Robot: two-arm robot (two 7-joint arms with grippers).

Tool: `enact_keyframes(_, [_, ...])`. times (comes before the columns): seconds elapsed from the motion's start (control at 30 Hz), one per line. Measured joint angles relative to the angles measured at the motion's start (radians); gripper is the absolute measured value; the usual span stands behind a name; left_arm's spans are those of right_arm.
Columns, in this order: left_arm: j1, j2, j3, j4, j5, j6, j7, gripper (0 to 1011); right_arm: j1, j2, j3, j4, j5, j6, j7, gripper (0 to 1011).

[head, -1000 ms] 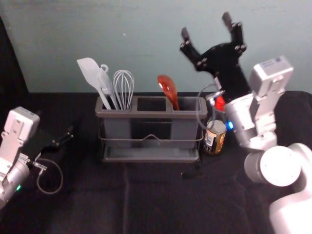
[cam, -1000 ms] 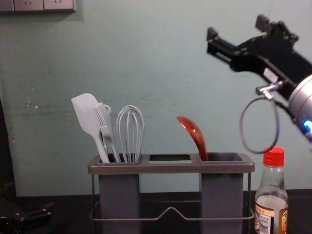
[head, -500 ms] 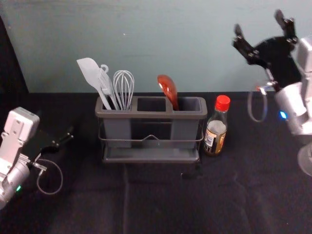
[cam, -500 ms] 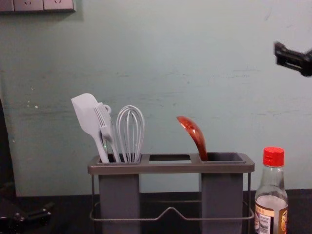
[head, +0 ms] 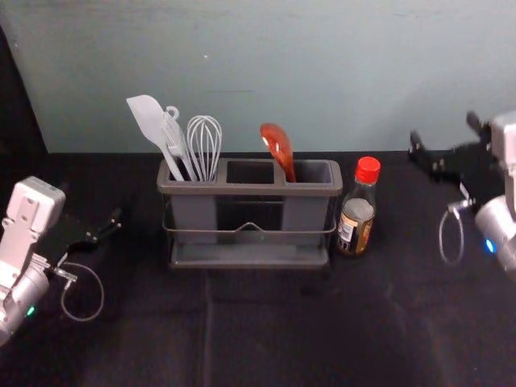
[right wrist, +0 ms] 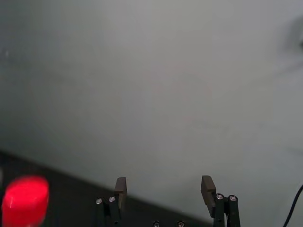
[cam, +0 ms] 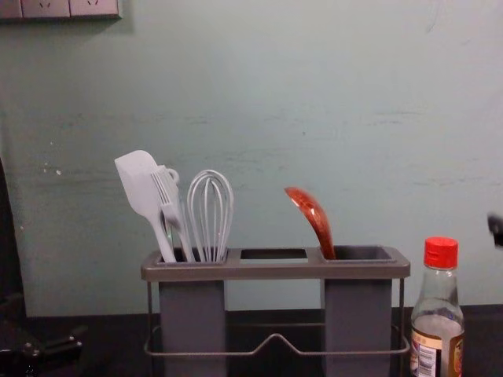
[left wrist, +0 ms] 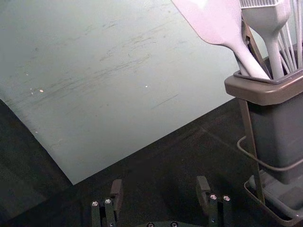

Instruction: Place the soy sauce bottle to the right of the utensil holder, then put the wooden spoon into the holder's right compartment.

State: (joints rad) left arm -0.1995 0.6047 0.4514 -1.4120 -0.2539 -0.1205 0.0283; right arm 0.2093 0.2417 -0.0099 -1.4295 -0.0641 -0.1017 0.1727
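Note:
The soy sauce bottle [head: 357, 218] stands upright just right of the grey utensil holder [head: 248, 189]; its red cap [right wrist: 25, 201] shows in the right wrist view. The reddish-brown wooden spoon [head: 278, 147] leans in the holder's right compartment, bowl up, as the chest view also shows for the spoon [cam: 312, 220]. My right gripper [head: 444, 131] is raised at the right, apart from the bottle. In its wrist view the right gripper [right wrist: 164, 185] is open and empty. My left gripper [head: 95, 211] rests idle at the left; the left gripper [left wrist: 159, 187] is open, holding nothing.
A white spatula [head: 150, 121], a brush and a whisk [head: 205, 145] stand in the holder's left compartment. Its middle compartment [head: 251, 172] holds nothing visible. The wall [head: 266, 72] rises behind the black-covered table [head: 266, 330].
My right arm has swung from above the bottle out to the right, then lowered, uncovering the bottle. Bottle, spoon and left arm have stayed still.

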Motion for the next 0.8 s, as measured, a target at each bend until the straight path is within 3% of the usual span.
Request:
enact_keyframes(0.27, [0.000,0.000,0.000,0.000,0.000,0.000,0.000,1011,-0.023,0.025,-0.029,0.071,0.029,0.040,0.063,1004])
enact_keyframes(0.5, [0.000,0.000,0.000,0.000,0.000,0.000,0.000,1011,-0.039,0.027,-0.050,0.095,0.015,0.063,0.036,1004])
enact_keyframes(0.8, [0.000,0.000,0.000,0.000,0.000,0.000,0.000,1011,-0.036,0.026,-0.048,0.094,0.016,0.060,0.037,1004])
